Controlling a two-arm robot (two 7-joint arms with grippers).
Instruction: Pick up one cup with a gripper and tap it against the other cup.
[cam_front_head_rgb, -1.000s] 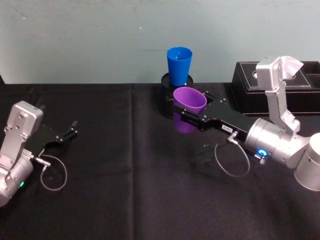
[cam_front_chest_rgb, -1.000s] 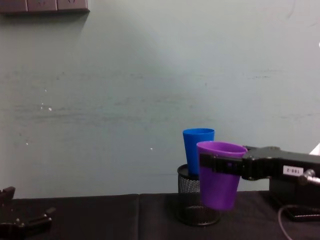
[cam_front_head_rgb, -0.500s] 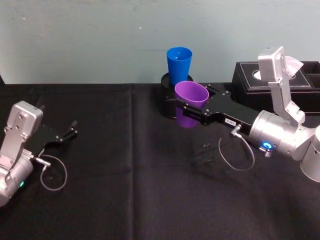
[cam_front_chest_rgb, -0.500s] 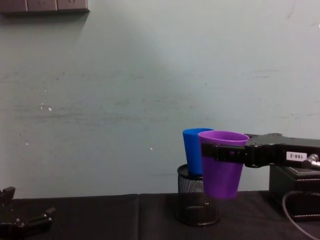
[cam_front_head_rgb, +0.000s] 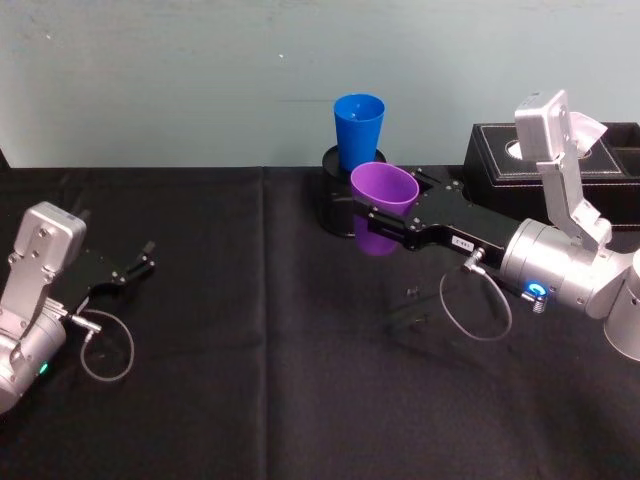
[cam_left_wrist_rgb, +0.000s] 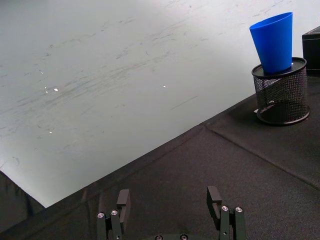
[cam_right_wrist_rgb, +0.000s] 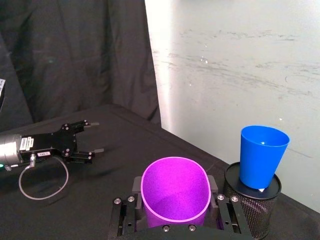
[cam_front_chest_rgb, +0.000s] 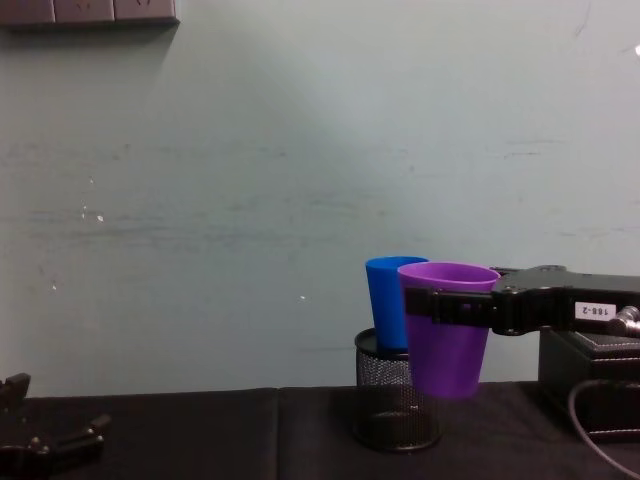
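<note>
The right gripper (cam_front_head_rgb: 372, 214) holds the purple cup (cam_front_head_rgb: 383, 189) in the air, fingers clamped on it, just beside the blue cup (cam_front_head_rgb: 359, 124), which stands on an upturned mesh holder (cam_front_head_rgb: 331, 200) at the far side. The left gripper (cam_front_head_rgb: 141, 265) rests at the left, fingers apart.

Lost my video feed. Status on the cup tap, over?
Right gripper shut on purple cup, aloft beside blue cup. Left gripper open, parked far left. Blue cup sits on upturned mesh holder; contact unclear.
</note>
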